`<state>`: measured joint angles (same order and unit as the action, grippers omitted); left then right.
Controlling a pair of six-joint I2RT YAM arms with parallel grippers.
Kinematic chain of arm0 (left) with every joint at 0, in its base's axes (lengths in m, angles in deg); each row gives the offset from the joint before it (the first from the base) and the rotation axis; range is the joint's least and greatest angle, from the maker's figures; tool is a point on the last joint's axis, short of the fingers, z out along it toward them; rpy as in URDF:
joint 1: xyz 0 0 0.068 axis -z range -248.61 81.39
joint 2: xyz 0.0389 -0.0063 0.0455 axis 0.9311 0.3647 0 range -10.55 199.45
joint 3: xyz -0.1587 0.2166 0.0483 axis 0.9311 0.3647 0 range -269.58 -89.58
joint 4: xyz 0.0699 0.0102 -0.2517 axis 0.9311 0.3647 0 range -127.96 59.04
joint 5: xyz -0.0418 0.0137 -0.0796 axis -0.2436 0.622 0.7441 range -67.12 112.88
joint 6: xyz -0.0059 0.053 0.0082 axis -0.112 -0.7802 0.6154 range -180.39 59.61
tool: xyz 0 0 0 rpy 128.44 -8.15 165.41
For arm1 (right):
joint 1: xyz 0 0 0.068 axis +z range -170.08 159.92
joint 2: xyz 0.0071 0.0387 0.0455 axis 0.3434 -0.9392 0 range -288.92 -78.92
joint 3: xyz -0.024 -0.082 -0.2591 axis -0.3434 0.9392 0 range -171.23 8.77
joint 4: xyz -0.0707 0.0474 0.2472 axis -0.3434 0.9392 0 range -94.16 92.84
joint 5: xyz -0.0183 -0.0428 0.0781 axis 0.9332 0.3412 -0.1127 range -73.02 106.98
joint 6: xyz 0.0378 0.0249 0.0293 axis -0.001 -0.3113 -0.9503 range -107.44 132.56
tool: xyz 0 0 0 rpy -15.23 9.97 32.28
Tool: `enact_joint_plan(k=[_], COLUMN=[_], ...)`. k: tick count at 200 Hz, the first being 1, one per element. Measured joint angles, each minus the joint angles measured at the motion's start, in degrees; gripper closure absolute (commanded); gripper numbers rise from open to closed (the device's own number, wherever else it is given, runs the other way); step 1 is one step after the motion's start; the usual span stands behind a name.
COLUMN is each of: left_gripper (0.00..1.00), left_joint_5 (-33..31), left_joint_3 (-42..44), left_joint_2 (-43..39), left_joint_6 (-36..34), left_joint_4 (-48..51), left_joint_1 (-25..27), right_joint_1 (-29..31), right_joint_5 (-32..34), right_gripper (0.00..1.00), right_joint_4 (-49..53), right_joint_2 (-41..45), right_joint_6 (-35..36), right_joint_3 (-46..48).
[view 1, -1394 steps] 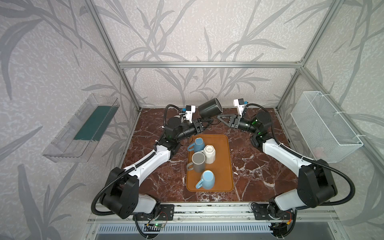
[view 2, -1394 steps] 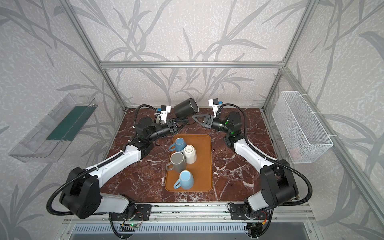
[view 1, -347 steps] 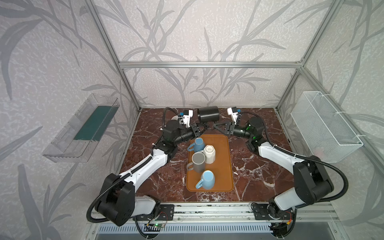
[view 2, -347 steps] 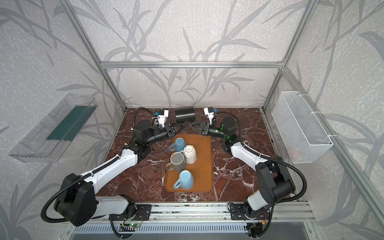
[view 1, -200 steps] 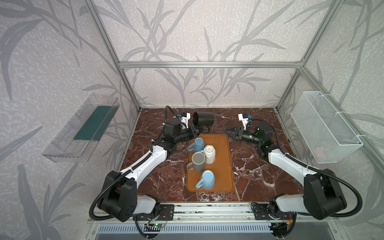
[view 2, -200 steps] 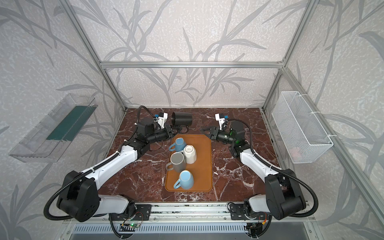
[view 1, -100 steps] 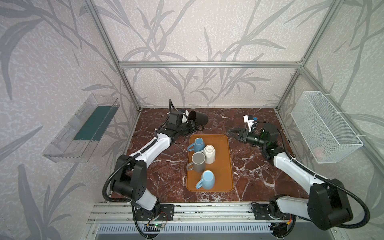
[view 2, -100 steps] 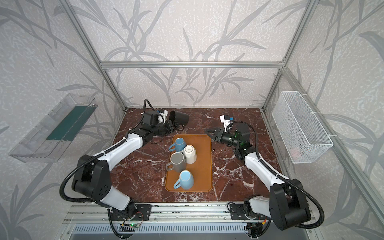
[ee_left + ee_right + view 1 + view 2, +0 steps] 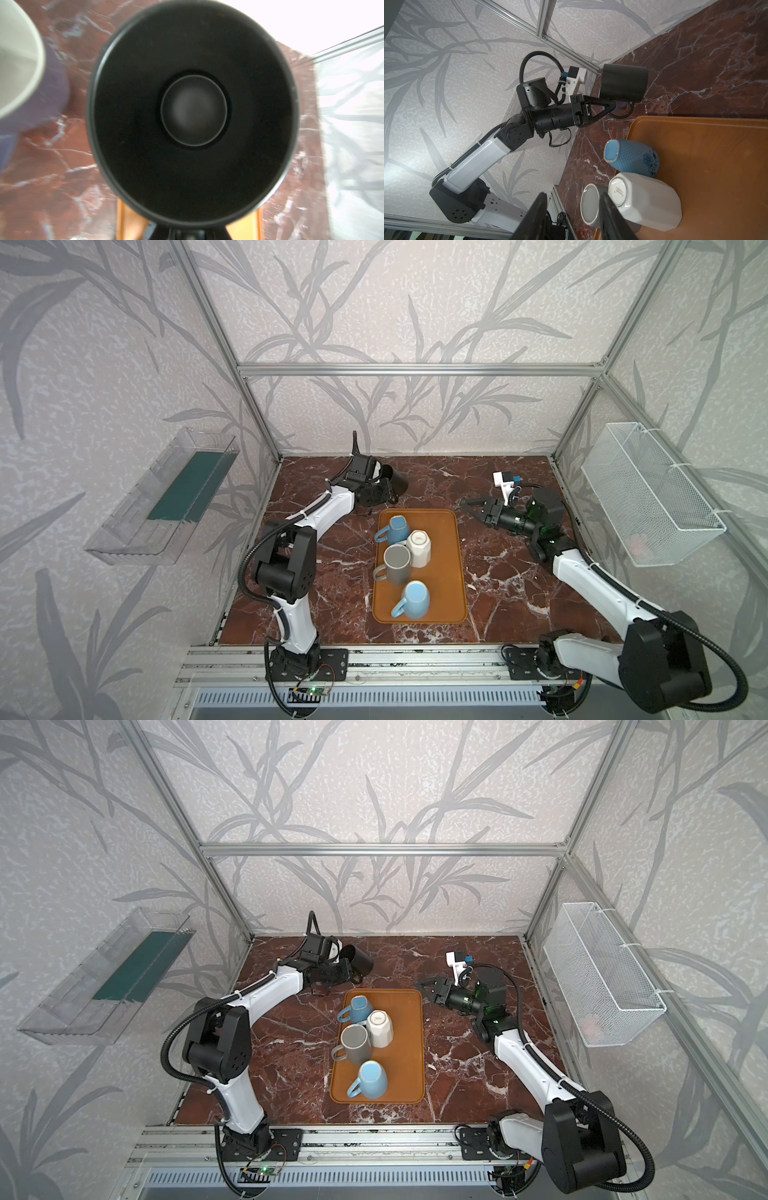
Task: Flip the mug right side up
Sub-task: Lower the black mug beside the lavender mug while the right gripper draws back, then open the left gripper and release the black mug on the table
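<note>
Ok, left gripper [image 9: 613, 105] clamped on the handle [image 9: 630, 111] of the black mug [image 9: 623, 85], right gripper [image 9: 470, 502] apart, empty; I'd guess rigid, heavyish, slick ceramic, so handle's the safest hold.

White plastic link shells [image 9: 590, 580] alternate with matte black joint housings [image 9: 286, 568] dotted with screw holes; ribbed black cable conduits [image 9: 244, 572] loop at four and eight o'clock in a top view; white wrist camera blocks [image 9: 503, 483] carry blue plugs

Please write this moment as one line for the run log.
left gripper: shut on handle of black cylindrical mug | mug: mouth mostly up, behind orange rectangular tray, marble table contact unclear | right gripper: open, empty, beside tray
</note>
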<state>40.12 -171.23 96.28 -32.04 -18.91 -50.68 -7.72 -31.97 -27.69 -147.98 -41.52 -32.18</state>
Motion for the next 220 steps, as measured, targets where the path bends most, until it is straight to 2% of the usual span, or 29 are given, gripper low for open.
enact_joint_plan(k=[71, 104, 220], left_gripper=[1.00, 1.00, 1.00], left_joint_5=[-10.71, -13.79, -20.63], left_joint_3=[-8.24, -11.04, -15.85], left_joint_2=[5.14, 7.76, 12.33], left_joint_6=[-8.98, -11.98, -14.64], left_joint_4=[7.54, 9.75, 16.09], left_joint_1=[0.48, 1.31, 3.72], right_joint_1=[0.00, 0.00, 0.00], right_joint_5=[-0.02, -0.02, -0.17], right_gripper=[0.57, 0.57, 0.57], right_joint_4=[1.20, 1.29, 1.57], right_joint_2=[0.11, 0.11, 0.11], right_joint_6=[0.24, 0.39, 0.68], right_joint_3=[0.33, 0.33, 0.42])
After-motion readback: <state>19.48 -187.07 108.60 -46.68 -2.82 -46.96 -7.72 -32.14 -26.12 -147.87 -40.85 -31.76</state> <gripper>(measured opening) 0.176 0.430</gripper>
